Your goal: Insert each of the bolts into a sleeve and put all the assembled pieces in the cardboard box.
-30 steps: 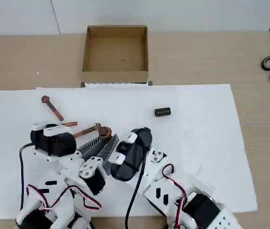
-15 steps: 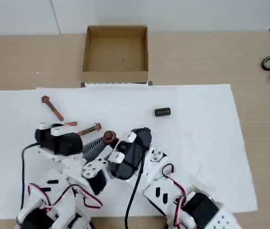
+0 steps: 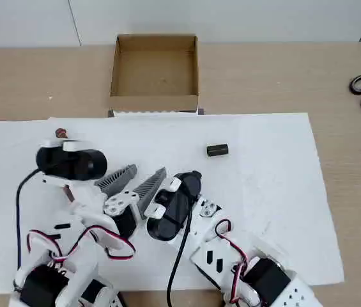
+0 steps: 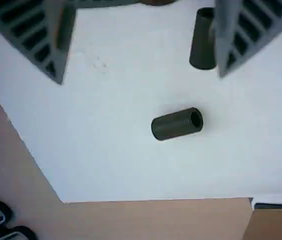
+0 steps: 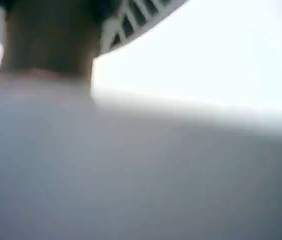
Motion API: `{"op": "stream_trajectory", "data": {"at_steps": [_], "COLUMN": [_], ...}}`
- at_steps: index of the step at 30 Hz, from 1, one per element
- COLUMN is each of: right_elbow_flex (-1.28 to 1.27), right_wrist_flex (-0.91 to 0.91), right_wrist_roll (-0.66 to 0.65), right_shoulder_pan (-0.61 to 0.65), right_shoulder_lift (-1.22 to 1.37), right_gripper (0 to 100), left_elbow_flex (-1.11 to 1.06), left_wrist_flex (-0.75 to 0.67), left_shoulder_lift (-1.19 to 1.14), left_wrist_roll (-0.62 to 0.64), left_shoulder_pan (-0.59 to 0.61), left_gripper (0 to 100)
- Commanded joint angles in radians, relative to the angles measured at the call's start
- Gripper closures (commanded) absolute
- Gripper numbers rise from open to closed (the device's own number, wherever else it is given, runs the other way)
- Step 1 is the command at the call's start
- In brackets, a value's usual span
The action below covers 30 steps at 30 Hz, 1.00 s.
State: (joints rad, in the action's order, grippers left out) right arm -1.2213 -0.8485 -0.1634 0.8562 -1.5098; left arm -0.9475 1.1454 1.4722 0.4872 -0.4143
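Sleeve (image 3: 217,150) lies on its side on the white paper (image 3: 269,192), well apart from the cardboard box (image 3: 156,37). It looks light, rigid, smooth and likely to roll, so grip across its middle. The left gripper (image 3: 134,182) hangs wide open, short of it.

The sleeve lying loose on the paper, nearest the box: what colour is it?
The sleeve is black, clearest in the left wrist view.

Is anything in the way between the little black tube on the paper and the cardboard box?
Nothing visible is. Between the black sleeve and the cardboard box lies only bare white paper. The box's near wall is the one thing the sleeve must be lifted over.
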Motion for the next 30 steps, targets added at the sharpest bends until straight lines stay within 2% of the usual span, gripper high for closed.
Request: {"op": "stream_trajectory", "data": {"at_steps": [1,4,7,14,17,20,26,30], "right_elbow_flex": [0.000,-0.009,-0.009,-0.009,-0.011,-0.012,-0.006,0.095], "right_wrist_flex": [0.031,0.030,0.031,0.031,0.036,0.039,0.105,0.131], "right_wrist_roll": [-0.003,-0.003,-0.002,0.000,0.015,0.086,0.153,0.155], "right_shoulder_pan": [-0.001,-0.002,-0.021,-0.186,-0.265,-0.341,-0.406,-0.438], "right_shoulder_lift": [-0.013,-0.013,-0.013,-0.013,-0.007,-0.002,0.015,0.151], "right_gripper": [99.5,99.5,99.5,99.5,99.5,99.5,99.5,99.5], "left_elbow_flex": [0.088,0.107,0.105,0.047,-0.047,-0.166,-0.417,-0.470], "left_wrist_flex": [-0.003,0.000,0.003,-0.011,-0.035,-0.086,-0.218,-0.250], "left_shoulder_lift": [-0.020,-0.018,-0.018,-0.020,-0.018,-0.018,-0.017,-0.017], "left_wrist_roll": [-0.005,-0.005,-0.015,-0.278,-0.345,-0.379,-0.468,-0.470], "left_shoulder_pan": [0.003,0.003,0.021,0.259,0.362,0.443,0.486,0.489], "left_gripper": [81,85,99,99,99,99,99,99]}}
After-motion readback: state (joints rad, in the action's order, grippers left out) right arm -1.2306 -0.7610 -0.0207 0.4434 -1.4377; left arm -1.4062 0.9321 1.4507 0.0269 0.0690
